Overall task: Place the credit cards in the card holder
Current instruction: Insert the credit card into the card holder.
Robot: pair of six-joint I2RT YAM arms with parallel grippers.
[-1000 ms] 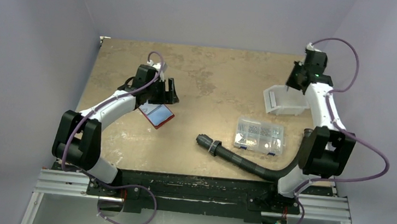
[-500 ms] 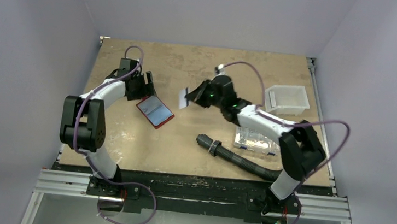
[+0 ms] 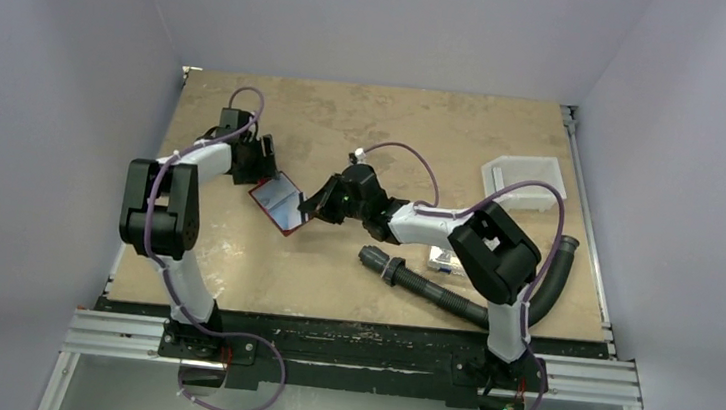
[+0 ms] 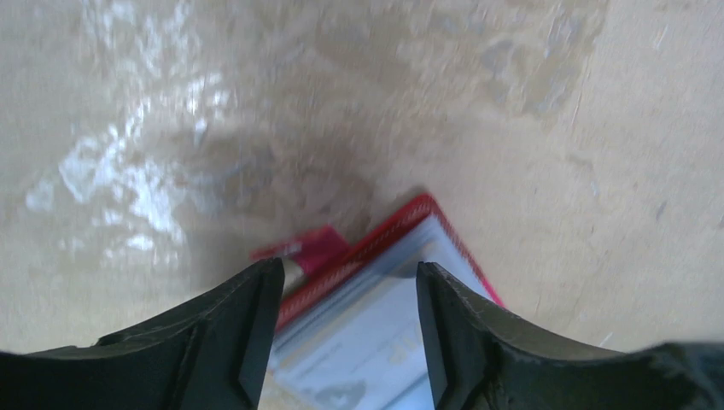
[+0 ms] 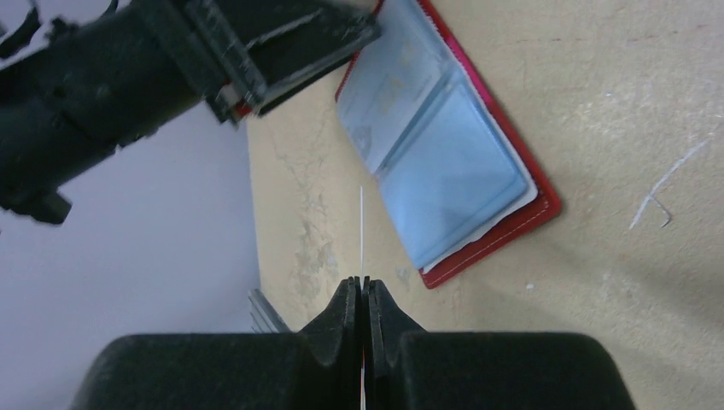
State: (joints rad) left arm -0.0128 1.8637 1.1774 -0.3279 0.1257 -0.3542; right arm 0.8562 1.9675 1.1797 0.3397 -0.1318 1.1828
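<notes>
The red card holder lies open on the table, its clear blue-tinted sleeves facing up and its red tab at the far edge. My left gripper is open at the holder's far end, and its fingers stand on either side of the holder's corner without clamping it. To the right of the holder, my right gripper is shut on a thin credit card seen edge-on, just short of the holder's near-right edge. In the top view that card shows at the right gripper's fingertips.
A white tray sits at the back right. A clear compartment box is mostly hidden under the right arm. A black corrugated hose lies across the front middle. The left gripper looms close above the holder in the right wrist view.
The right arm swung from the white tray across to the holder, carrying a card. The left gripper drew back to the holder's far end and its jaws narrowed somewhat.
</notes>
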